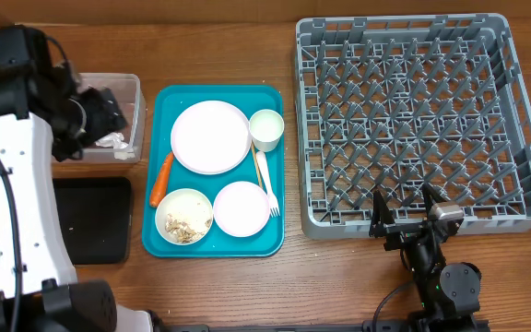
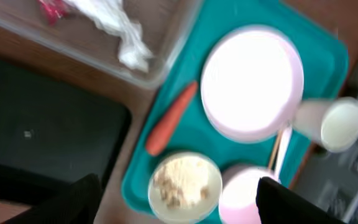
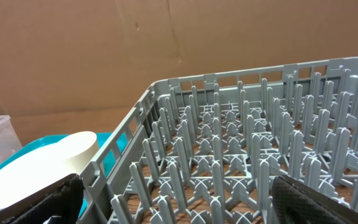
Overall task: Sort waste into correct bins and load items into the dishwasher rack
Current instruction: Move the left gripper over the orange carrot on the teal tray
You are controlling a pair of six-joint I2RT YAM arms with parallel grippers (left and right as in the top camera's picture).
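Your left hand (image 2: 179,179) hangs spread and empty at the clear tub (image 1: 136,88), where a crumpled napkin (image 2: 120,31) and a red wrapper (image 2: 51,9) lie, so waste-sorting looks to be the step in hand. The carrot (image 1: 161,178) lies on the teal tray (image 1: 155,240) beside the big plate (image 1: 210,136). It seems the next pick, fingers not yet over it, probably bound for the black tray (image 1: 90,217). Your right hand (image 1: 402,210) sits wide open and empty by the rack (image 1: 307,138).

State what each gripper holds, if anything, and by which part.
Nothing is held. The left gripper is open and empty near the clear tub; the right gripper is open and empty at the dishwasher rack's front edge.
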